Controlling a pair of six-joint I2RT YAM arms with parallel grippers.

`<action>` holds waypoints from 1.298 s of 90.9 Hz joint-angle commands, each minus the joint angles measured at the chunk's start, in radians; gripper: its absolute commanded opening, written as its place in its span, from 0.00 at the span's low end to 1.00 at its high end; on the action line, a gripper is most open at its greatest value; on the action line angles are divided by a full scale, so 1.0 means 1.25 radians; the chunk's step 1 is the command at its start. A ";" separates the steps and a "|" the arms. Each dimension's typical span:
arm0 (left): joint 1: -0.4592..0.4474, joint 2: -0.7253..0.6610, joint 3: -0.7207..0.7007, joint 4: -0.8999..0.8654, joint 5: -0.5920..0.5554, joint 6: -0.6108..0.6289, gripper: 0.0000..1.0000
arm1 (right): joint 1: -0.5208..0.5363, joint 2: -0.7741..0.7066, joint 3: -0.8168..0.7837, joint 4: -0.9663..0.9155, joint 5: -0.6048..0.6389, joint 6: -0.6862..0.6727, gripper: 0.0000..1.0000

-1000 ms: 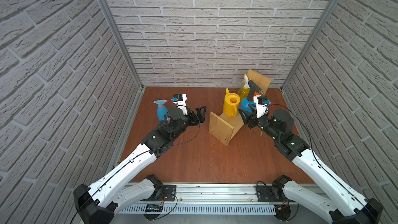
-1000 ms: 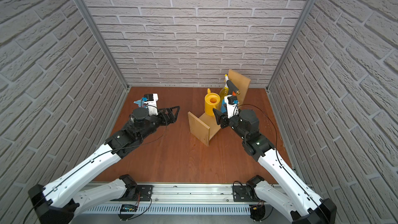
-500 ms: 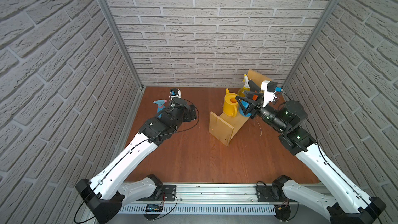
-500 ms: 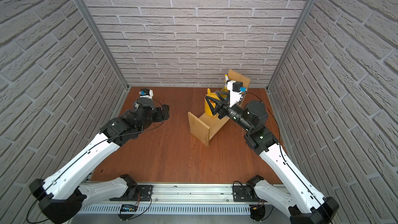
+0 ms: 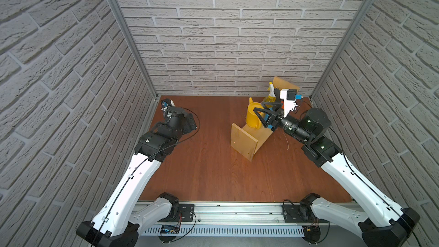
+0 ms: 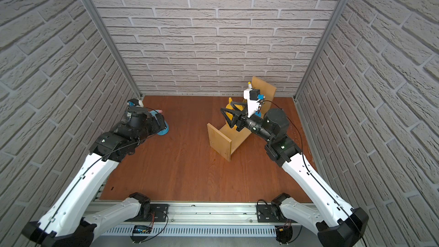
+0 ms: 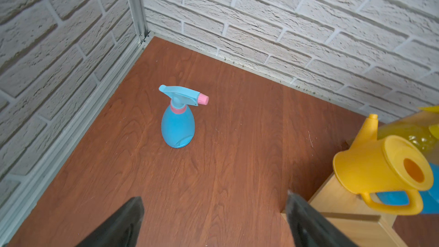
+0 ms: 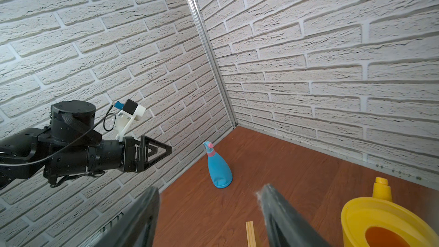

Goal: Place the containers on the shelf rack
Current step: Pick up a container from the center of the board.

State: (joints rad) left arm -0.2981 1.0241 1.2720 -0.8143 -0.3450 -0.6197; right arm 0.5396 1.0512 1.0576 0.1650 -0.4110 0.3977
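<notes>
Brick-look walls all round and a reddish wood floor (image 5: 213, 174). The plywood rack (image 5: 243, 142) sits toward 2 o'clock on the floor in both top views, running diagonally out to the back right corner. The yellow watering can (image 5: 252, 117) stands on its board, nearest the front end panel. The yellow spray bottle (image 5: 270, 96) is up by the far panel. A blue sprayer (image 7: 392, 198) is right behind the can, mostly hidden, so I can't say much about it. The light-blue spray bottle (image 7: 178, 127) with the pink nozzle is off the rack. It stands upright on the floor at about 10 o'clock, close to the left wall. The left gripper (image 7: 213, 222) hangs in the air pointing toward it, fingers spread wide, nothing in them, clear of the bottle. The right gripper (image 8: 209, 217) is up over the rack by the watering can, fingers also apart and empty.
</notes>
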 commanded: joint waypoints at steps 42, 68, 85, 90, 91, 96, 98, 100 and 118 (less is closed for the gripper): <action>0.237 0.380 0.308 -0.352 0.078 -0.483 0.80 | 0.024 0.040 -0.008 0.069 -0.033 0.053 0.73; 0.239 0.599 0.556 -0.473 0.096 -0.516 0.81 | 0.027 0.014 -0.037 0.070 -0.021 0.041 0.73; 0.243 0.709 0.667 -0.496 0.115 -0.516 0.81 | 0.027 0.003 -0.038 0.053 -0.016 0.017 0.74; 0.244 0.736 0.702 -0.505 0.116 -0.515 0.81 | 0.027 0.004 -0.039 0.052 -0.017 0.016 0.74; 0.244 0.743 0.710 -0.507 0.116 -0.515 0.81 | 0.027 0.004 -0.040 0.051 -0.018 0.016 0.74; 0.246 0.768 0.743 -0.521 0.116 -0.513 0.81 | 0.027 0.006 -0.041 0.052 -0.020 0.016 0.74; 0.247 0.779 0.755 -0.531 0.117 -0.512 0.81 | 0.027 0.006 -0.042 0.053 -0.021 0.016 0.74; 0.249 0.787 0.766 -0.535 0.118 -0.511 0.81 | 0.027 0.006 -0.042 0.053 -0.021 0.016 0.74; 0.253 0.840 0.799 -0.535 0.140 -0.519 0.77 | 0.027 0.007 -0.042 0.053 -0.019 0.012 0.74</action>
State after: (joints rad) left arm 0.0067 2.0476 2.2440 -1.4368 -0.1898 -1.2572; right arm 0.5678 1.0744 1.0153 0.1944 -0.4355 0.4332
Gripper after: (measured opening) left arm 0.774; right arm 0.737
